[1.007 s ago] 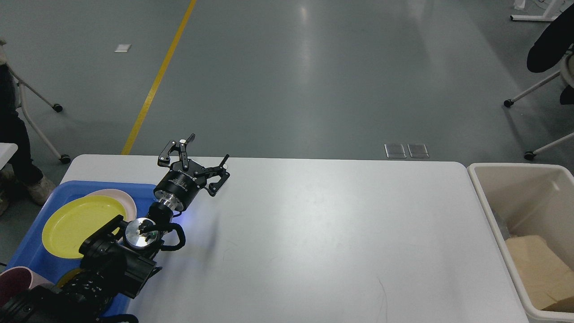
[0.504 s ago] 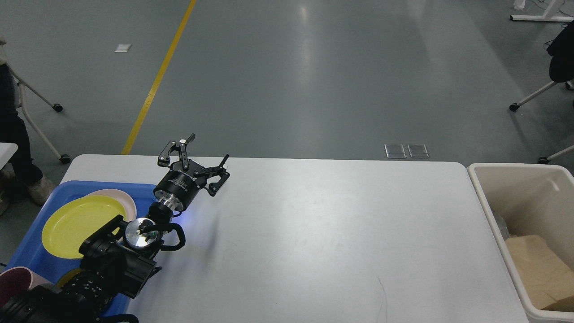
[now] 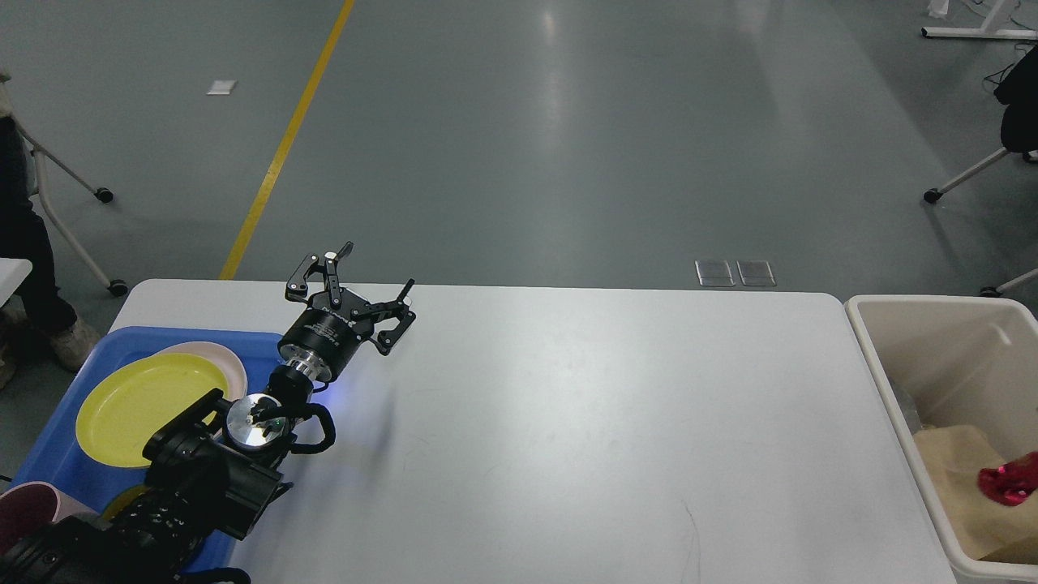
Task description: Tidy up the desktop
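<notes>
The desktop [image 3: 584, 422] is a large white tabletop with rounded corners that fills much of the lower half of the head view. My left gripper [image 3: 377, 268] hangs above its far left part, open and empty, fingers spread toward the far edge. My left arm comes in from the lower left, over the blue tray [image 3: 61, 426]. My right gripper is not in view.
The blue tray at the left holds a yellow plate [image 3: 142, 405] on a pink plate [image 3: 231, 361], and a dark pink cup [image 3: 24, 511] at the near corner. A beige bin [image 3: 932, 324] at the right holds tan paper [image 3: 949, 470] and a red shiny item [image 3: 1010, 478].
A red shiny item has appeared in the beige bin. A dark shape and chair at the far right moved away. My left arm has not moved.
</notes>
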